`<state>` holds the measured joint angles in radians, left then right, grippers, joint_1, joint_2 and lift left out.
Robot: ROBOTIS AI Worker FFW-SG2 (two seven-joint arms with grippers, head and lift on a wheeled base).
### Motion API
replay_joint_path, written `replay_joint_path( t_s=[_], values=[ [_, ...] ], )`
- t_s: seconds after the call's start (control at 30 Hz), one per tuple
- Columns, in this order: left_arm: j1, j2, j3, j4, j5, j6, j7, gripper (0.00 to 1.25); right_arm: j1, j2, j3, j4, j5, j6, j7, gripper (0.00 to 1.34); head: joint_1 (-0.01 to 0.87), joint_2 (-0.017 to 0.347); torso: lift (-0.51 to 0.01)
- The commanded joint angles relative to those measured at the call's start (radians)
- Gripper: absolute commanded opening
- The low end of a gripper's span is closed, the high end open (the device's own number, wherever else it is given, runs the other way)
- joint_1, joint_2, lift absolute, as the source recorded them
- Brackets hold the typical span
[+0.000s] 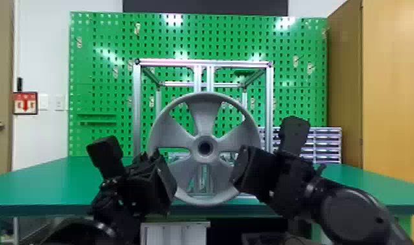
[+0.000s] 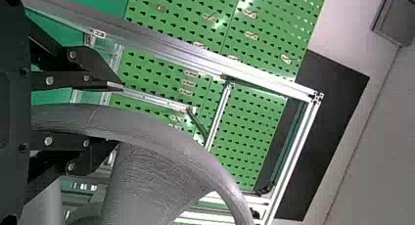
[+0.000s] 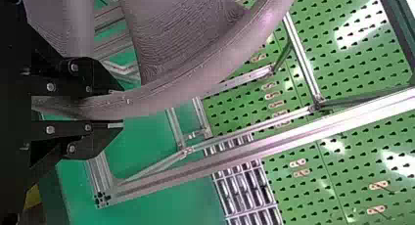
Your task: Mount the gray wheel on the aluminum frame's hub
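The gray wheel [image 1: 204, 122] stands upright before the aluminum frame [image 1: 137, 107], its central hole facing the head camera. The frame's hub is hidden behind it. My left gripper [image 1: 151, 184] is at the wheel's lower left and my right gripper [image 1: 253, 169] at its lower right. In the left wrist view, the fingers of my left gripper [image 2: 119, 115] stand apart on either side of the wheel rim [image 2: 161, 129], with a gap between rim and one finger. My right gripper [image 3: 122, 107] is shut on the wheel rim [image 3: 171, 90] in the right wrist view.
A green table [image 1: 47, 182] carries the frame. Behind it rises a green pegboard [image 1: 200, 36], with a drawer rack [image 1: 325, 143] at the back right. A wooden cabinet [image 1: 392, 81] stands at the right, and a white drawer unit [image 1: 173, 233] is below the table's front edge.
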<state>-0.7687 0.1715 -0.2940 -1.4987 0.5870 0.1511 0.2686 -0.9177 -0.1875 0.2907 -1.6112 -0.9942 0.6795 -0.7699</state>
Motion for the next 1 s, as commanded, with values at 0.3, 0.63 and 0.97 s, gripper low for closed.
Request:
replay_joint_path(
  t_s=[0.3,0.63,0.97],
  values=[
    [-0.014,0.0,0.003,0.015,-0.012,0.007,0.052,0.38,-0.013,0.0,0.002,0.027,-0.003,-0.003,0.001,0.12,-0.005,0.006,-0.499],
    [-0.04,0.0,-0.001,0.028,-0.027,0.033,0.061,0.38,-0.038,0.006,0.008,0.033,-0.001,0.031,-0.002,0.12,-0.005,0.006,-0.499],
    [-0.072,0.0,0.003,0.072,-0.041,0.065,0.069,0.39,-0.069,0.017,0.021,0.076,-0.001,0.052,-0.023,0.13,-0.005,0.006,-0.499]
  ],
)
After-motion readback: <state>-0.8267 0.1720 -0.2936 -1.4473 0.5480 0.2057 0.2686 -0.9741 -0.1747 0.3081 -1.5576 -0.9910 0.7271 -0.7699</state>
